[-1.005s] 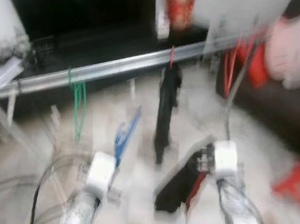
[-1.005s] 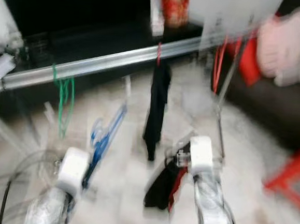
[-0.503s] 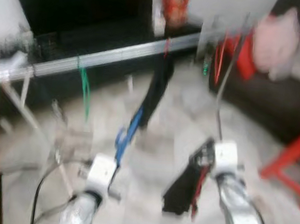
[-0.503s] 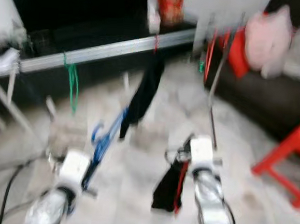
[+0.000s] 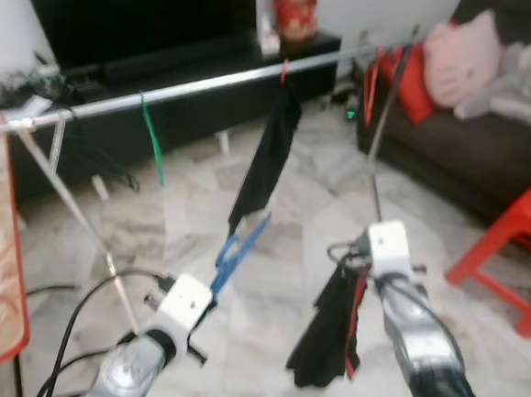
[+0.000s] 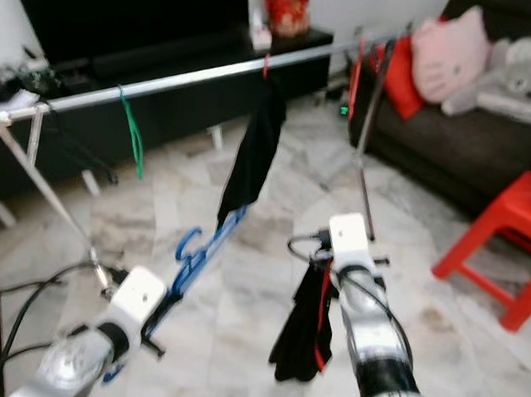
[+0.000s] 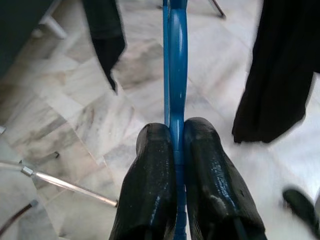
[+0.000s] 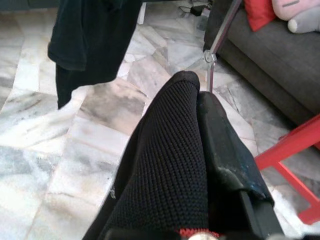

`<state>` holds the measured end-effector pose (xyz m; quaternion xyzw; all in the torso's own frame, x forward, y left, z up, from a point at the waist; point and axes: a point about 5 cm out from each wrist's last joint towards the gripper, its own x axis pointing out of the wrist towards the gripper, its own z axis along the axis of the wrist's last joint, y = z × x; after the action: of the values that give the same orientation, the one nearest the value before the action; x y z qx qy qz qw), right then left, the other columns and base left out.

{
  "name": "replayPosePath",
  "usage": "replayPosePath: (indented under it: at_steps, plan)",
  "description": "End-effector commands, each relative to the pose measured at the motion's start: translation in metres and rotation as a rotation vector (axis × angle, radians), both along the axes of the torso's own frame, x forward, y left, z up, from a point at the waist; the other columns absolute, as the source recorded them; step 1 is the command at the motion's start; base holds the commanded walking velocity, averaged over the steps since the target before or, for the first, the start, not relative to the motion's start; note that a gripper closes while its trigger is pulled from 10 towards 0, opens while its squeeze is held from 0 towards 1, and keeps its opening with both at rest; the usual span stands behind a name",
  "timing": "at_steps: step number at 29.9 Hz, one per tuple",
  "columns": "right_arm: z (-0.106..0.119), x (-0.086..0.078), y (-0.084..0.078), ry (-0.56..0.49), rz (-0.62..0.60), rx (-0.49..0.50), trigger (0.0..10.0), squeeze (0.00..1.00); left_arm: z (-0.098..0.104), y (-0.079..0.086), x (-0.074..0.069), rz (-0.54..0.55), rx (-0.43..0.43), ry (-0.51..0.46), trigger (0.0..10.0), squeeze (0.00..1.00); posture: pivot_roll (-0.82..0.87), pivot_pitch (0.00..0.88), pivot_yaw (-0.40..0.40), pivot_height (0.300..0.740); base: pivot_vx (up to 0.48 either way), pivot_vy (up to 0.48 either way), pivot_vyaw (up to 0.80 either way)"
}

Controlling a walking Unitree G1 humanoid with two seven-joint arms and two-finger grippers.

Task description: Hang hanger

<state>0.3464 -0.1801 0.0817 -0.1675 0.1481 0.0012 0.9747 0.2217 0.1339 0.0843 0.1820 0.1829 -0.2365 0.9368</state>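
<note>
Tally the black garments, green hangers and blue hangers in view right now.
Black garments: 2, the hung garment on the rail and the held garment in the right gripper.
Green hangers: 1, the green hanger on the rail.
Blue hangers: 1, the blue hanger pinched in the left gripper.
Total: 4.

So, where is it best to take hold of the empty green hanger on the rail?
Probably grip the green hanger at its lower end, from the robot's side: it hangs edge-on and slim from the rail, the top hooked on. Both tools already hold things.
</note>
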Motion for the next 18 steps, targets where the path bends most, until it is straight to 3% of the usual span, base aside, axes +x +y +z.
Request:
replayPosePath:
  at_steps: [1,5,13,18]
  plan:
    - [0.008,0.008,0.005,-0.012,0.009,-0.024,10.0,0.0,0.002,-0.003,0.002,-0.064,0.023,0.022,10.0,0.0,-0.12,0.0,0.084,0.74,0.0,0.0,0.0]
    - [0.013,0.015,0.007,-0.014,0.017,-0.087,10.0,0.0,0.002,-0.005,0.003,-0.191,0.07,0.072,10.0,0.0,-0.12,0.0,0.089,0.74,0.0,0.0,0.0]
    - [0.012,0.02,0.005,0.004,-0.004,-0.126,10.0,0.0,0.002,-0.004,0.002,-0.293,0.112,0.125,10.0,0.0,-0.12,0.0,0.092,0.74,0.0,0.0,0.0]
    - [0.011,0.02,-0.003,0.008,-0.045,-0.194,10.0,0.0,0.006,-0.008,-0.005,-0.508,0.132,0.214,10.0,0.0,-0.12,0.0,0.091,0.74,0.0,0.0,0.0]
